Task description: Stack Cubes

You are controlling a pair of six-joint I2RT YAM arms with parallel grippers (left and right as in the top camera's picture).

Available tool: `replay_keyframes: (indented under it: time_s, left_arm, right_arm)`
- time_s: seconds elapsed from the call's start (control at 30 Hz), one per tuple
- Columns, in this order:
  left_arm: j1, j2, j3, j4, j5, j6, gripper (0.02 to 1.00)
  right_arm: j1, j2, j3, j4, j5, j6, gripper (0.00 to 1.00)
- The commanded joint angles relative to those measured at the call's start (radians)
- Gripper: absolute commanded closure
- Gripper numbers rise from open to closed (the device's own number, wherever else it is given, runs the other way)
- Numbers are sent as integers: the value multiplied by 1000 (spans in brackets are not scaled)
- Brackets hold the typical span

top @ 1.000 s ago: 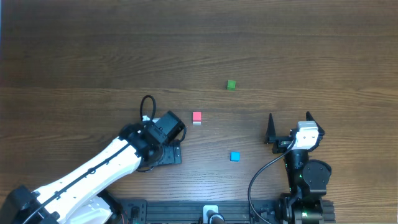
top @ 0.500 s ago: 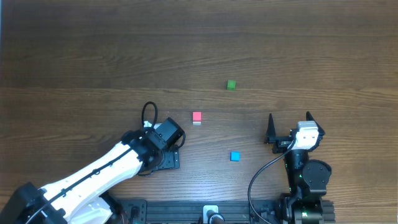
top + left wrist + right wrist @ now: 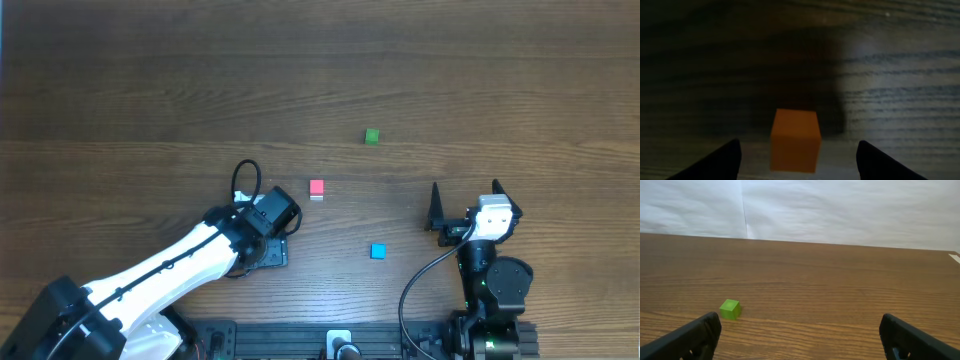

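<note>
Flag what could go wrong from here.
1. The left pincer is open with the orange cube in line between its fingers; closing too high could pinch only its top edge and flick it away.
2. The pink cube lies close to that arm's wrist; a careless lift might knock it.

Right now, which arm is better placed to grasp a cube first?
Left. The left gripper is open, with the orange cube centred just ahead of it. The right gripper is open too, but the green cube lies far from it.
</note>
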Motion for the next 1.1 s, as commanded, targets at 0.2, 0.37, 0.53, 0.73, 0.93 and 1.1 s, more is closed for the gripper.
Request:
replay_keyframes:
  time_s: [0.2,0.37,0.53,0.73,0.93,1.1]
  left_arm:
    - [36,31,-11,13,-30,15,402]
    - [36,31,-11,13,-29,15,522]
    - [36,32,-11,13,-27,15,597]
    - [36,32,-11,14,-27,15,658]
    - [36,32,-11,17,-22,15,698]
    - [36,32,-11,34,-9,15,724]
  right_arm:
    - [-8,-4,-5,-2,-15,3,9]
    - [-8,-4,-5,-2,-15,3,7]
    - [-8,-4,-5,-2,-15,3,7]
    - [-8,-4,-5,-2,-15,3,7]
    - [-8,-4,-5,-2,-15,3,9]
    - [-8,-4,-5,-2,-15,3,7]
